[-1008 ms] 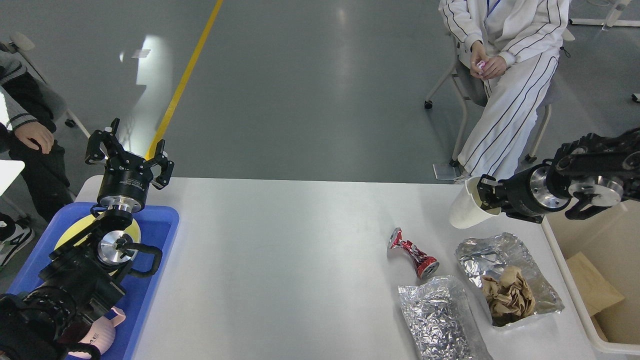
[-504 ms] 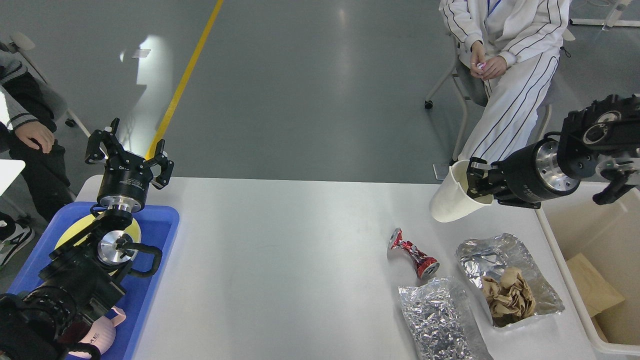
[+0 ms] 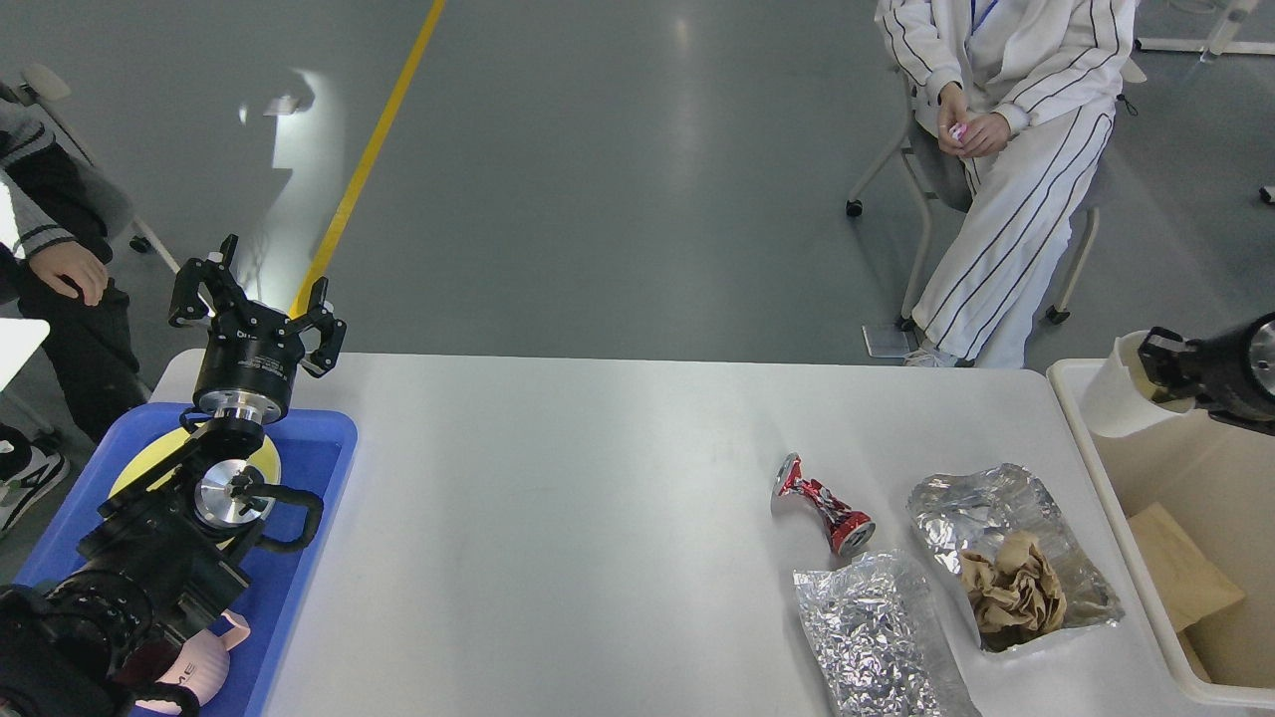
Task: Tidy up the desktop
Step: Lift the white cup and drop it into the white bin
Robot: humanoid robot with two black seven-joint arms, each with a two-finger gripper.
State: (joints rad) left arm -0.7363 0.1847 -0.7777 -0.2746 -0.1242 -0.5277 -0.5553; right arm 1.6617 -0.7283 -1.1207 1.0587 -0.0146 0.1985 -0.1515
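Since 0.5 s ago the right pincer (image 3: 1146, 360) has swung from above the worktop's (image 3: 598, 518) far right edge to the right edge of frame, over the cream bin (image 3: 1071, 398). It's clamped on the rim of a white paper cup (image 3: 1111, 403), one finger inside the mouth, cup now above the bin's upper left corner. My read: cup is at drop-off, release is next; that'd be one item off the worktop.

Left pincer (image 3: 257, 299), upper left of frame, hasn't moved: fingers spread wide, nothing in them, parked above the blue tray (image 3: 334, 438).

Worktop fills centre and bottom of frame, mostly bare on the left and middle.

Count, lower right of worktop:
- 1 crushed red can (image 3: 825, 503)
- 2 foil bags (image 3: 877, 627), the right one with 1 brown paper wad (image 3: 1011, 588) on it

Elsewhere:
- 1 tray w/ 1 yellow disc (image 3: 149, 453) + 1 pink item (image 3: 214, 662), partly hidden by arm
- 1 bin w/ brown cardboard (image 3: 1180, 568) inside
- 2 ppl seated, top right and left edge

So 4 pcs of litter remain, by my count.
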